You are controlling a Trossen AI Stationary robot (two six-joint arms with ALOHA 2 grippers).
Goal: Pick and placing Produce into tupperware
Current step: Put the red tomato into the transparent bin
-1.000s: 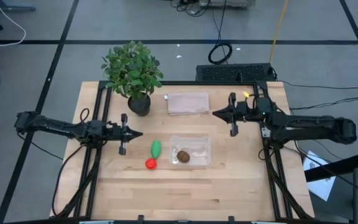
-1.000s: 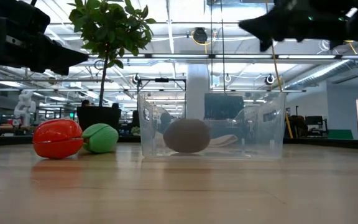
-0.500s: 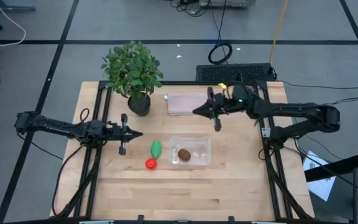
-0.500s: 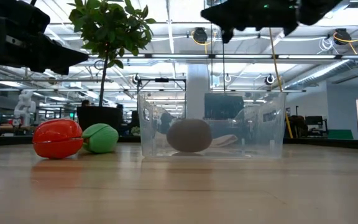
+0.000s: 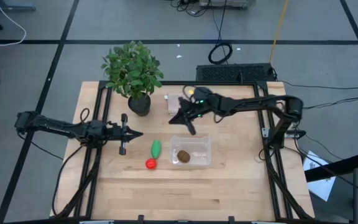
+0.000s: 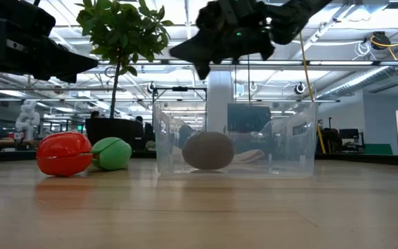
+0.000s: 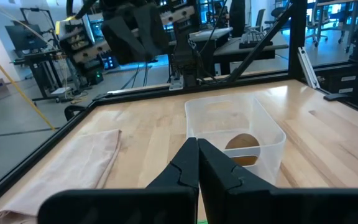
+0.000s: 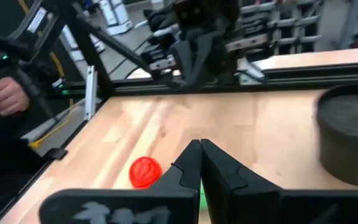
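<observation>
on the wooden table (image 5: 185, 186): clear tupperware (image 5: 191, 151) near the middle, with the brown kiwi-like piece (image 5: 183, 155) lying inside, toward its left part. just outside the container, on its left: elongated green piece (image 5: 156, 148) and round red piece (image 5: 150, 163), close together, both on bare wood, not in the container. in the low view the same order: red, green, then the clear box with the brown oval behind its wall.

right gripper (image 5: 178, 118) reached far across to the middle of the table, above the far-left corner area of the tupperware and over the edge of the pinkish flat piece (image 5: 178, 101); fingers pressed together, nothing between them. raised in the air, well above the box rim in the low view.

left gripper (image 5: 137, 134) over the left side of the table, a little left of the green piece, pointing toward it; fingers also pressed together, empty.

potted plant (image 5: 133, 71) at the far left corner of the table.
</observation>
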